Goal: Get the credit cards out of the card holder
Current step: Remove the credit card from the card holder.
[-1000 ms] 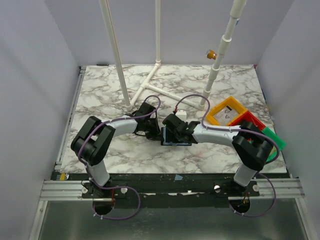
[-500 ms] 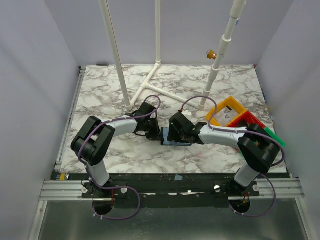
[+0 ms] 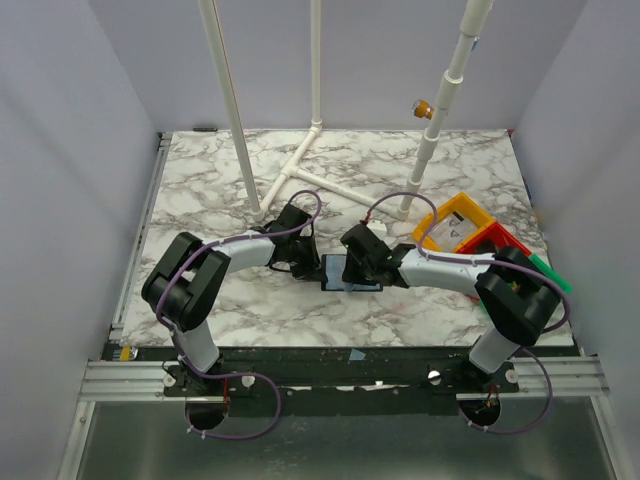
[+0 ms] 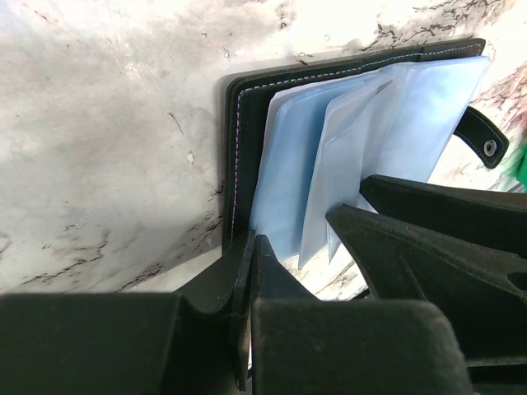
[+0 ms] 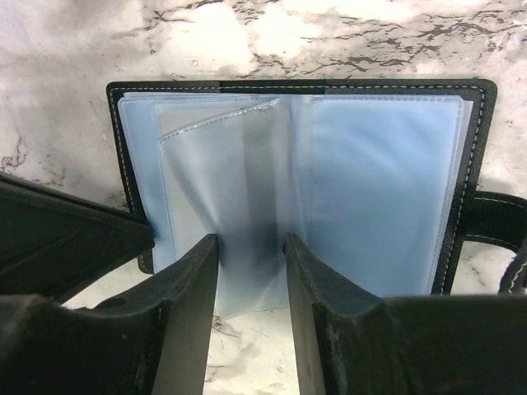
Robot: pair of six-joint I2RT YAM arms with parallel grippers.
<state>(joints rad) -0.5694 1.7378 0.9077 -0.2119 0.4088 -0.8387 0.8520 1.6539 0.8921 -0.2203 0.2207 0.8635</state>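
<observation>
At the tabletop's (image 3: 240,305) middle the card holder (image 3: 333,271) lies open; left gripper (image 4: 249,247) pinches its cover edge, right gripper (image 5: 251,240) narrowly straddles a pale blue sleeve (image 5: 247,177)

The right arm's black two-finger tool (image 5: 251,247) is found shifted slightly rightward over the flat black folding card holder (image 3: 334,270), whose pale blue interior is now more exposed. Its jaws have been narrowed astride a translucent pale blue plastic leaf (image 5: 247,206). The right elbow has been swung outward.
</observation>
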